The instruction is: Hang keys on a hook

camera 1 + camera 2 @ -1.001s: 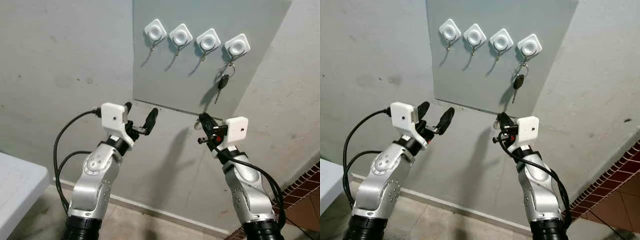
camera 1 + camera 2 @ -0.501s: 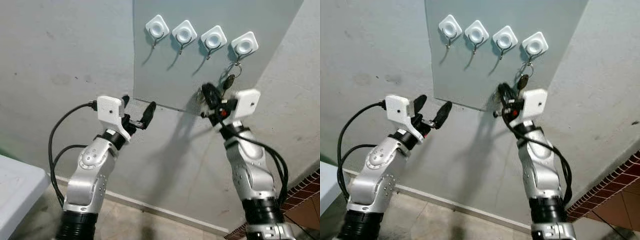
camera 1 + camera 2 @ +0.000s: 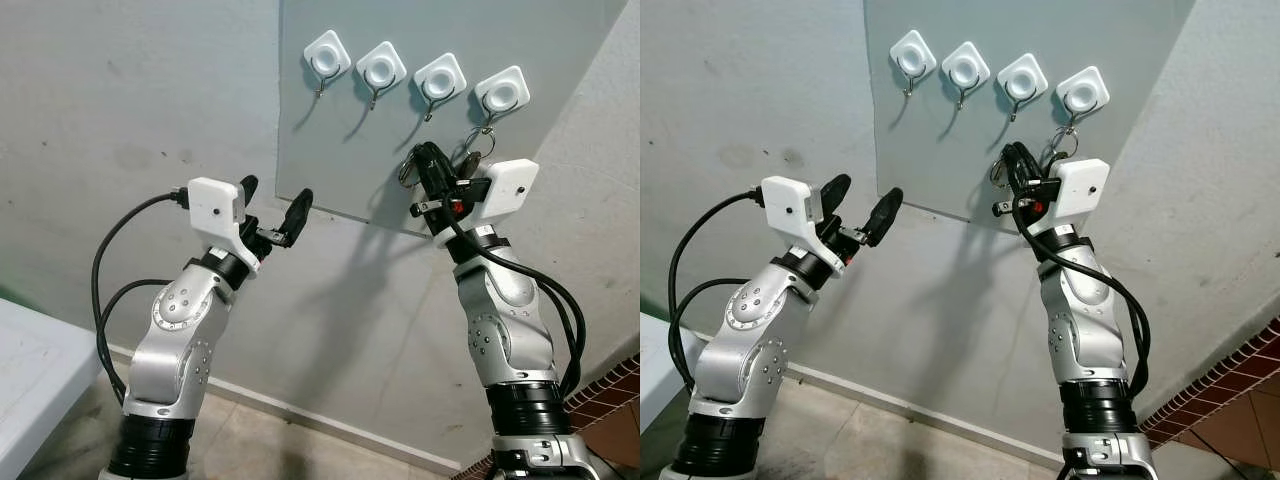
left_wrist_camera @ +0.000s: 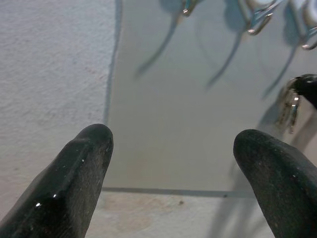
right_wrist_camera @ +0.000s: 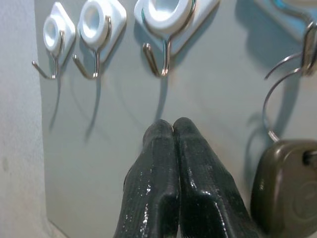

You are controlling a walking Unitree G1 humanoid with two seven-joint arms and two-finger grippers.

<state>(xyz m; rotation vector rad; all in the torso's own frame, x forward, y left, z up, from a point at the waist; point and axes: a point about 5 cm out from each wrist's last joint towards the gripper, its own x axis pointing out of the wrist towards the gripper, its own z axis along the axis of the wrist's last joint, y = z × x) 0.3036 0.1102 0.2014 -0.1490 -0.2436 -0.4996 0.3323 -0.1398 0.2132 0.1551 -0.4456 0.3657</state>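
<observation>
Four white hooks sit in a row on a grey panel (image 3: 330,150) on the wall. The rightmost hook (image 3: 501,92) carries a key ring with a dark-headed key (image 5: 285,191), partly hidden behind my right wrist. My right gripper (image 3: 425,157) is raised in front of the panel, just below the third hook (image 3: 439,78), and is shut. A small silver key ring (image 3: 407,170) hangs at its fingertips. In the right wrist view the fingers (image 5: 158,163) press together under the third hook (image 5: 166,20). My left gripper (image 3: 273,200) is open at the panel's lower left edge, holding nothing.
A white table corner (image 3: 30,370) stands at the lower left. Black cables (image 3: 105,290) loop off my left arm. Red brick-patterned tiles (image 3: 620,380) show at the lower right, and a skirting strip runs along the wall's base.
My right gripper has risen from below the panel to in front of it, close under the third and fourth hooks, with the ring at its tips. The left gripper stays open and lifted slightly.
</observation>
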